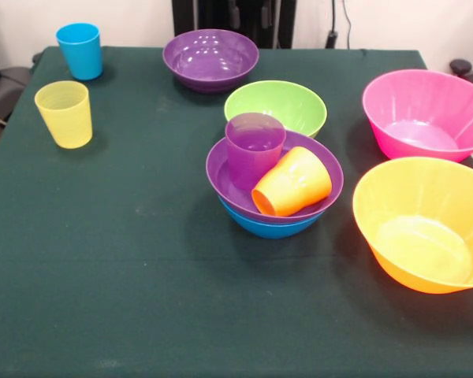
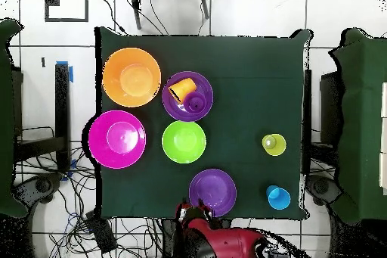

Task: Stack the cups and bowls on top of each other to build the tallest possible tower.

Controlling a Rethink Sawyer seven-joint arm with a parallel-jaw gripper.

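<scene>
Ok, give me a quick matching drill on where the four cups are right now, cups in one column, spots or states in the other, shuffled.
Cups:
1. orange cup
2. purple cup
3. yellow cup
4. blue cup

States:
A. upright on the cloth, near a table corner
B. on its side inside the stacked purple bowl
C. upright inside the stacked purple bowl
D. upright on the cloth, next to the corner cup

Pairs: 1-B, 2-C, 3-D, 4-A

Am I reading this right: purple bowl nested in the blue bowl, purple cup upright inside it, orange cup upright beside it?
Not quite. In the front view the orange cup lies on its side, mouth facing out, against the upright purple cup, inside the purple bowl nested in the blue bowl.
</scene>
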